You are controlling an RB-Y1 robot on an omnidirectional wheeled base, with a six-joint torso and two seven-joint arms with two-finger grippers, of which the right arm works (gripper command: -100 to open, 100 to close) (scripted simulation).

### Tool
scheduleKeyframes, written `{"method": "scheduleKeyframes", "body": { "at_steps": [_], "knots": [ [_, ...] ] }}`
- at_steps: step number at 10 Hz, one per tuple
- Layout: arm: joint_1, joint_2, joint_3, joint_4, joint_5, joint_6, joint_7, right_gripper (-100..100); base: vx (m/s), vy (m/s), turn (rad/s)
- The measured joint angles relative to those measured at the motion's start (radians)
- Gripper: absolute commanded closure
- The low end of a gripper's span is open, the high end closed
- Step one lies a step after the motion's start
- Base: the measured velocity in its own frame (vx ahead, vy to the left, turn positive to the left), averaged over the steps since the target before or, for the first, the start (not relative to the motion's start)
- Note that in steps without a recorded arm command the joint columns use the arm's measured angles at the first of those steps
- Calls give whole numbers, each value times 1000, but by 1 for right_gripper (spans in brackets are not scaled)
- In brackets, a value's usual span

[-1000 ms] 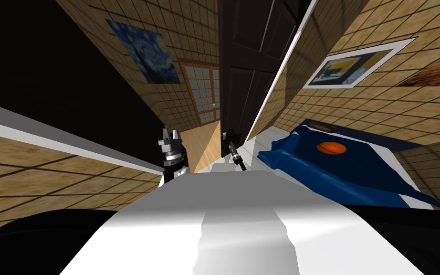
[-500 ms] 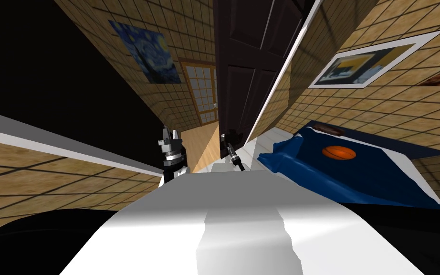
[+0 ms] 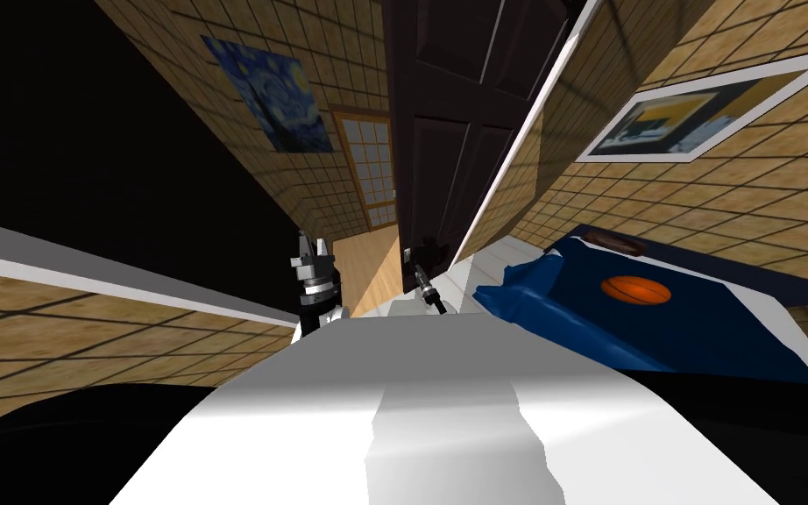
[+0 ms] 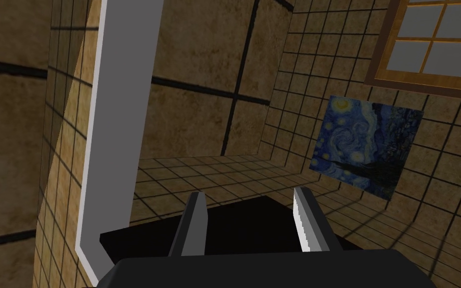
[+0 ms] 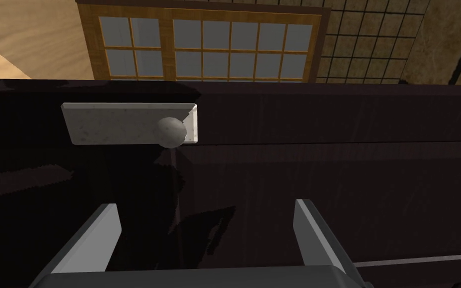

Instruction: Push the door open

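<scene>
Room: tan tiled walls (image 3: 656, 202), wood floor (image 3: 367, 263), starry painting (image 3: 275, 92), and a bed (image 3: 700, 342) bearing an orange ball (image 3: 636, 288). The dark panelled door (image 5: 324, 175) stands ajar directly before the right claw (image 5: 207, 205), whose blades are spread near the grey knob (image 5: 170, 131). The left claw (image 4: 248, 192) is likewise spread, beside a black area (image 3: 87, 131). Blade contact with the door is unclear, and the door's top is cut off.

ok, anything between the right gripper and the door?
Nothing visible. The right gripper, fingers open, faces the dark door directly. The grey knob sits beyond the fingers, near the door's edge, and does not block the push.
</scene>
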Motion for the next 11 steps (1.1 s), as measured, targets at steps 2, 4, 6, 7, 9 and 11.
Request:
{"method": "scheduleKeyframes", "body": {
  "at_steps": [2,4,6,7,9,11],
  "knots": [
    [-24,9,7,58,-2,-13,-1,-100,97,-103,77],
    [-38,25,20,95,-1,-12,-2,-100,92,-139,72],
    [-66,45,23,164,-3,-30,4,-100,90,-126,70],
    [-71,54,31,178,-3,-28,4,-100,90,-128,58],
    [-71,64,39,190,-2,-22,5,-100,26,-45,3],
    [-82,50,35,210,-4,-30,7,-100,109,37,28]
  ]
}}
